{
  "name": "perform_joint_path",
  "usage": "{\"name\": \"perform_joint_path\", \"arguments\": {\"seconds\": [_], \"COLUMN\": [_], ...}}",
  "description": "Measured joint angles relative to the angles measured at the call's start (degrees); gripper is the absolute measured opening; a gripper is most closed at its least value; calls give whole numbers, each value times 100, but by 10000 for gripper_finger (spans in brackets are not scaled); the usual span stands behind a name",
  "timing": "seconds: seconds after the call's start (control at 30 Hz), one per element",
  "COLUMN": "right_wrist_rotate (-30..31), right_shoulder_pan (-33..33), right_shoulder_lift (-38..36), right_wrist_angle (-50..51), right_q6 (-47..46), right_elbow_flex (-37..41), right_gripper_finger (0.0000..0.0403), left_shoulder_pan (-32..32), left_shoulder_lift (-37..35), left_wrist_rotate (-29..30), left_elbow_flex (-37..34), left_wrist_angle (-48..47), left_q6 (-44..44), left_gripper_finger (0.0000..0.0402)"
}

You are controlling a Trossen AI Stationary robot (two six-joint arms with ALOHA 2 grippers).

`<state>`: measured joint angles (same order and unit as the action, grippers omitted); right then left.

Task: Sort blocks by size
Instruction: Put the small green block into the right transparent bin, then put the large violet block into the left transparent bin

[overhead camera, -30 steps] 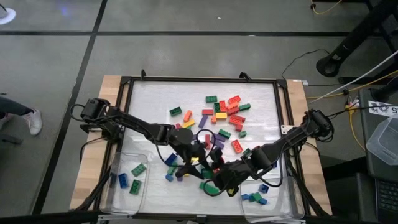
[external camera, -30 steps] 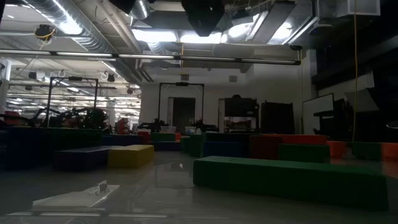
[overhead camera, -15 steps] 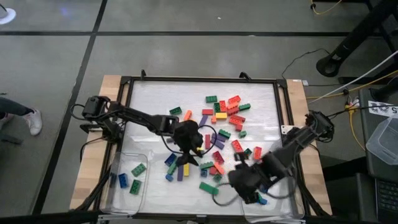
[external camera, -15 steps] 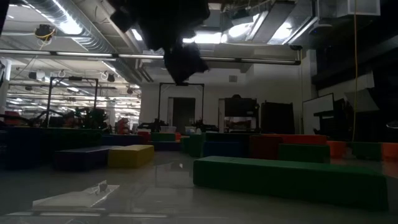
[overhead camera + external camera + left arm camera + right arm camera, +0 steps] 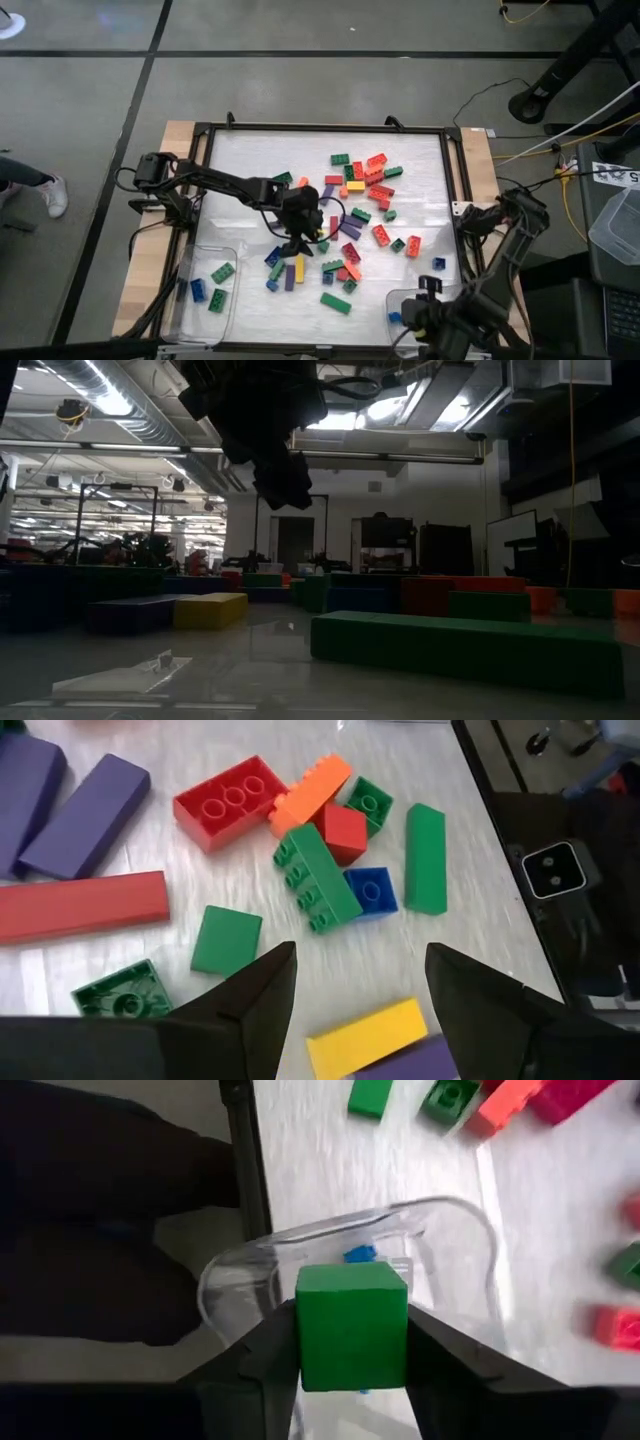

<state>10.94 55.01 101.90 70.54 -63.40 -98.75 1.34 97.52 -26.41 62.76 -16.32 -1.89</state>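
Several coloured studded blocks (image 5: 355, 215) lie scattered on the white mat. My left gripper (image 5: 298, 240) hangs open over the pile's near left part. In the left wrist view (image 5: 360, 955) its fingers stand above a yellow long block (image 5: 365, 1038), touching nothing. My right gripper (image 5: 420, 318) is at the table's near right, shut on a green square block (image 5: 352, 1325). It is above the right clear tray (image 5: 440, 1215), where a blue block (image 5: 358, 1254) lies. My right gripper pinches the green square block by two opposite sides (image 5: 303, 1335) between its two fingers. The block's smooth face shows toward the wrist camera. It is lifted clear, above the right clear tray.
A left clear tray (image 5: 190, 262) at the near left holds green and blue blocks. The right clear tray (image 5: 455, 300) holds blue blocks. A black frame (image 5: 200, 135) rims the mat. A long green block (image 5: 335, 303) lies alone near the front edge.
My right gripper has swung from the middle of the pile toward the table's near right corner, carrying the green square block over the right clear tray. My left gripper has shifted a little toward the far edge, staying over the pile.
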Motion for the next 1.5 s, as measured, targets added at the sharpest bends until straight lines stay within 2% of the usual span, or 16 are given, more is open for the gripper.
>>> {"name": "perform_joint_path", "arguments": {"seconds": [0.17,0.33,0.47,0.6,0.7,0.8,1.0,1.13,1.3,1.4,1.5], "right_wrist_rotate": [-54,-293,-345,-417,87,712,2267,3051,3285,3180,2765], "right_shoulder_pan": [96,83,67,-59,-127,-151,-139,-233,-638,-1022,-1511], "right_shoulder_lift": [232,464,532,484,290,32,-683,-1126,-1736,-2237,-2801], "right_wrist_angle": [44,232,452,729,951,1187,1509,1506,1200,526,-514], "right_q6": [-504,-504,-245,-237,-56,231,987,1812,2445,2877,3392], "right_elbow_flex": [1,1,3,5,5,5,5,5,420,1153,2137], "right_gripper_finger": [190,216,226,223,221,221,221,221,221,221,220], "left_shoulder_pan": [4,4,4,4,4,4,7,4,4,4,-25], "left_shoulder_lift": [1,0,-50,-230,-373,-419,-390,-390,-390,-390,-388], "left_wrist_rotate": [4,156,617,1523,2354,2809,2900,2903,2900,2900,2902], "left_elbow_flex": [0,0,0,164,309,319,-14,-294,-528,-647,-778], "left_wrist_angle": [-28,-363,-1008,-2157,-2982,-3492,-3732,-3651,-3260,-2862,-2626], "left_q6": [59,60,268,535,385,71,-472,-646,-728,-693,-688], "left_gripper_finger": [209,209,209,209,209,209,209,209,209,209,209]}}
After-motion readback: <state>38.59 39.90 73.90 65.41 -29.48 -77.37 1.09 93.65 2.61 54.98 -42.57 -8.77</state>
